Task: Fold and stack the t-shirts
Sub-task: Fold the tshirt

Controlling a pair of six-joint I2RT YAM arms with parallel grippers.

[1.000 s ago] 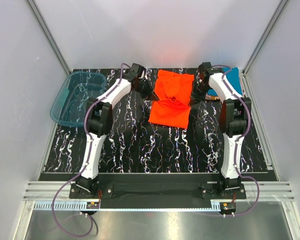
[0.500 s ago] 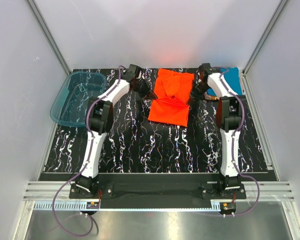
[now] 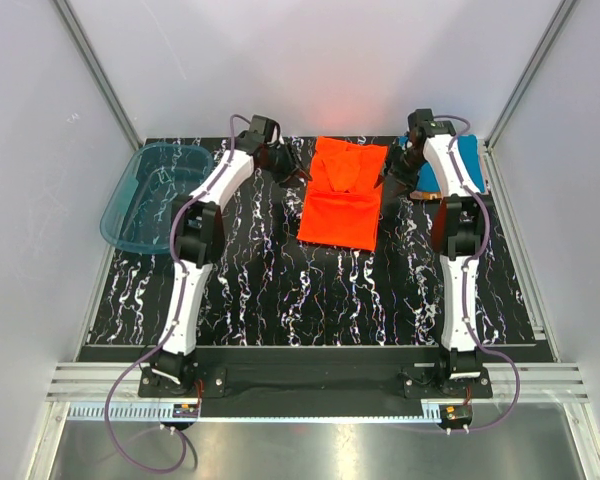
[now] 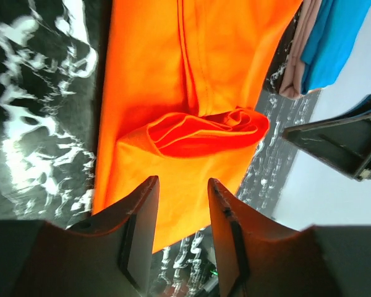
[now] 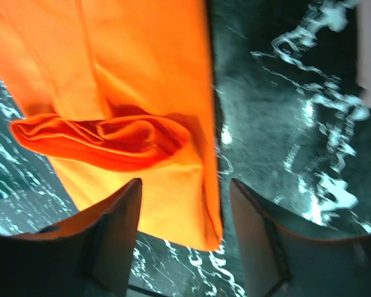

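Jaws on both arms stand apart with nothing pinched. The left gripper point(image 4: 180, 226) has a moderate gap with orange cloth showing through it. The right gripper point(image 5: 187, 238) is spread wider, with orange cloth and bare tabletop in the gap.

Black marbled table point(image 3: 310, 300) carries everything.

Translucent teal tub point(image 3: 145, 195) is at 9–10 o'clock, overhanging the table's left edge and well apart from the cloth.

Orange-red t-shirt point(image 3: 340, 215) lies flat at 12 o'clock on the table, long axis running 12 to 6.
- The far half is narrower than the near half.
- The cloth bunches into a raised ridge across the middle where the halves meet. Both wrist views show that ridge just ahead of the fingertips.
- In the top view the left gripper is at the shirt's 9 o'clock edge and the right gripper at its 3 o'clock edge, both level with the ridge.
- Can't tell from any view whether the fingertips touch the cloth.

Teal blue folded t-shirt point(image 3: 467, 158) is in the 1–2 o'clock corner, partly hidden under the right arm and near the orange one but not touching it.

Pinkish-orange shirt edge point(image 4: 298, 59) shows in the left wrist view. It touches the teal blue shirt on the side facing the orange one, and only a thin strip is visible.
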